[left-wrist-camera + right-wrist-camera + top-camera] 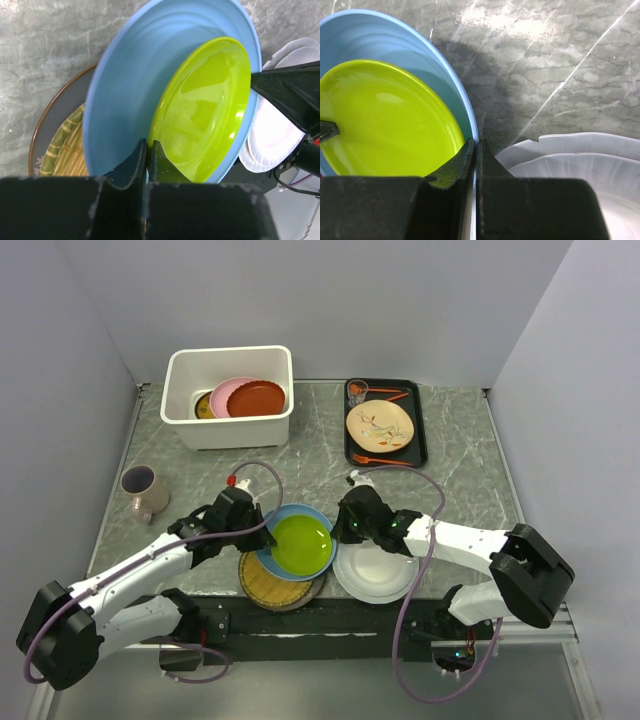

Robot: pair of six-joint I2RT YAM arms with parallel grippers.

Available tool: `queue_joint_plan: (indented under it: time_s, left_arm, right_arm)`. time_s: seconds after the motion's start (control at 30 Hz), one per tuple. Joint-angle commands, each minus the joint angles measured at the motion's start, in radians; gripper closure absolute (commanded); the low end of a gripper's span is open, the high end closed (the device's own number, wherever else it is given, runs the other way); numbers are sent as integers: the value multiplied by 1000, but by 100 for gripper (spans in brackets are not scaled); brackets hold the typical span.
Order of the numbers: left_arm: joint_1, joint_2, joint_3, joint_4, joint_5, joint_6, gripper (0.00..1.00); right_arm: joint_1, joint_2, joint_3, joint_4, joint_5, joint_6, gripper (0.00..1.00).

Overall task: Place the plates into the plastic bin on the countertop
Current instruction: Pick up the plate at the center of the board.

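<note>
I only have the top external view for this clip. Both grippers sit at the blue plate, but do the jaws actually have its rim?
Observer: In the right wrist view, the right gripper is shut on the rim of the blue plate, with one finger inside and one outside.
Operator: And the left one?
Observer: In the left wrist view, the left gripper is closed on the rim of the lime green plate.
Operator: Is the white plate a single one?
Observer: The right wrist view shows two white rims, one nested inside the other.
</note>
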Motion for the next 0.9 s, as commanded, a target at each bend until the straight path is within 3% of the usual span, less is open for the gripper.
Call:
queue_joint_plan:
  time_s: [0.0,0.3,0.87]
  left_arm:
    - [-6,-36,21,11,-16,-10,99]
    - [-6,-74,60,-41,-50,-13,99]
    - [-4,-100,202,-106,-134,2,99]
  right_arm:
    - [2,-34,8,59,-5,11,100]
    - [2,-24,14,51,-17,11,95]
    - [2,-27,5,63,-29,8,56]
